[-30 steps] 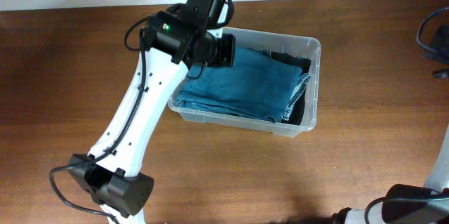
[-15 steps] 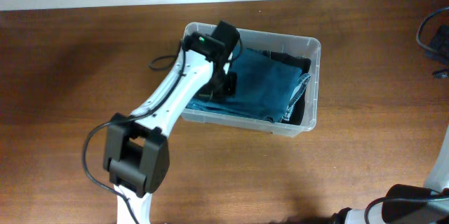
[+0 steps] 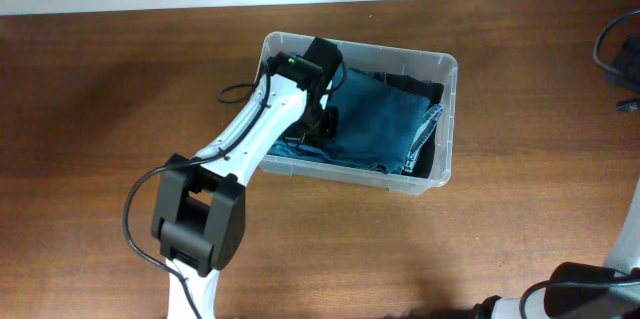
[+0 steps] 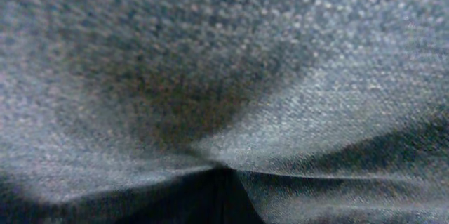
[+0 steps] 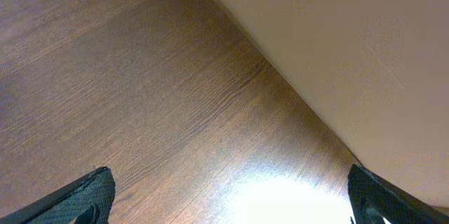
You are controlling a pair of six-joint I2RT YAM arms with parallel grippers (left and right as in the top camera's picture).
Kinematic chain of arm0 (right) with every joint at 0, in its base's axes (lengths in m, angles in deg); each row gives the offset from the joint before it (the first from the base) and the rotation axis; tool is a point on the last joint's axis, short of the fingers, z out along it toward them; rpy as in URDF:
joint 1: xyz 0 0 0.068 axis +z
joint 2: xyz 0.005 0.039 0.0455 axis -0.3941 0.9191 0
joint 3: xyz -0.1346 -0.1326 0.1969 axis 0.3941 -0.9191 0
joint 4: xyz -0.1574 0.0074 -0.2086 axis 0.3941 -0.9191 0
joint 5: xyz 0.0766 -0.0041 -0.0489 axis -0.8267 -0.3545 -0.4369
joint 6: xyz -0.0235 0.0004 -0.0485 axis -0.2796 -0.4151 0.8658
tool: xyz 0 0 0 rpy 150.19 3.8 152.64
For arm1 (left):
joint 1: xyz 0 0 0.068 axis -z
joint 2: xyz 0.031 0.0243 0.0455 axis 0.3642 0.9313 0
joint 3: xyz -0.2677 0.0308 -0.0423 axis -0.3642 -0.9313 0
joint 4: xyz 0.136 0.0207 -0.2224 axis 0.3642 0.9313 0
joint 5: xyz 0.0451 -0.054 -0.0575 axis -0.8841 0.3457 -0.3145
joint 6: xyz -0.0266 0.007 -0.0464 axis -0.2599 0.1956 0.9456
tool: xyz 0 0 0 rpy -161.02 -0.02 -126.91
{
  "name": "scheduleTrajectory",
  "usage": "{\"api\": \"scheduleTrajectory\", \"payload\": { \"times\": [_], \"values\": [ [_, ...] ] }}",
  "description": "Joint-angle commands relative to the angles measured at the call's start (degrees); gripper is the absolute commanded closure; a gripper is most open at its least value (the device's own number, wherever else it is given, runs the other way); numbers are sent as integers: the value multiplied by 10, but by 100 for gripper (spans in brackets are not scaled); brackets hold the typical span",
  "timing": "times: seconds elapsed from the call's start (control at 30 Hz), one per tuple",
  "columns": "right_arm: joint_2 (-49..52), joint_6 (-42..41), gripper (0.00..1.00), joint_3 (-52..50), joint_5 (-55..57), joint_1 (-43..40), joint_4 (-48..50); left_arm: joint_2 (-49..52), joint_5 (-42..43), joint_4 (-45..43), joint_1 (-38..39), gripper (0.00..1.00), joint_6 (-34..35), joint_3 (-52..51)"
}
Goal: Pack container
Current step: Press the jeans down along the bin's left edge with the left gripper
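Your left fingers (image 3: 324,125) pressed together, tips down on blue denim (image 3: 385,119) inside container (image 3: 452,99). Your right fingers (image 5: 90,194) spread wide over tabletop (image 5: 140,97).

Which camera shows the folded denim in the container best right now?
Overhead. It shows most of the folded blue denim lying in the container, with the left gripper low over its left part. The left wrist view is only a blurred close-up of fabric weave. The right wrist view shows bare table and no denim.
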Motion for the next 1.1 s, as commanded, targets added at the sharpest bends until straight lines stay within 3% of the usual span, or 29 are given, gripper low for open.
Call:
{"api": "scheduleTrajectory", "payload": {
  "times": [0.0, 0.17, 0.27, 0.57, 1.07],
  "values": [
    [0, -9, 2, 3, 7, -1, 2, 37, -13, 11, 4, 99, 6, 24],
    [0, -9, 2, 3, 7, -1, 2, -10, -18, 60, 3, 99, 6, 83],
    [0, -9, 2, 3, 7, -1, 2, -25, -46, 90, -1, 100, 24, 87],
    [0, -9, 1, 3, 7, -1, 2, -26, -24, 177, -42, 99, 14, 90],
    [0, -9, 1, 3, 7, -1, 2, -24, -10, 197, -40, 99, 2, 78]
  ]
}}
